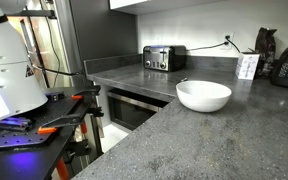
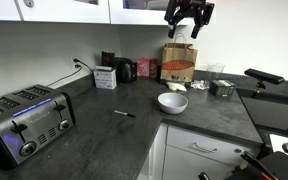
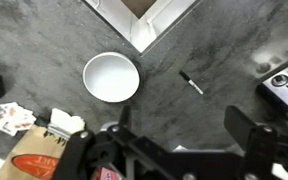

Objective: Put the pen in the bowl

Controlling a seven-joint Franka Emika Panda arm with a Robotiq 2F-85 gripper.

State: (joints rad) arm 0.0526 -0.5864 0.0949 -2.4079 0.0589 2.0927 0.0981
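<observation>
Dark pen (image 3: pixel 191 83) lies free at three o'clock of the bowl (image 3: pixel 111 77) in the wrist view. The hand (image 2: pixel 187 25) hangs high, spread wide and empty; judging by this, the reach comes next, dropping squarely over the pen.

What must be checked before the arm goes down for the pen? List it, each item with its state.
1. Gripper open and empty: ok, jaws wide apart with nothing between them.
2. Pen free to grasp: ok, it lies flat and alone on the counter.
3. Bowl upright and empty: ok.
4. Pen apart from bowl: ok, a plain gap shows in the wrist view.
5. Gripper at grasp height: not ok, in an exterior view it hangs high above the counter.
6. Jaws square across the pen: not ok, the pen lies slanted in the wrist view.
</observation>
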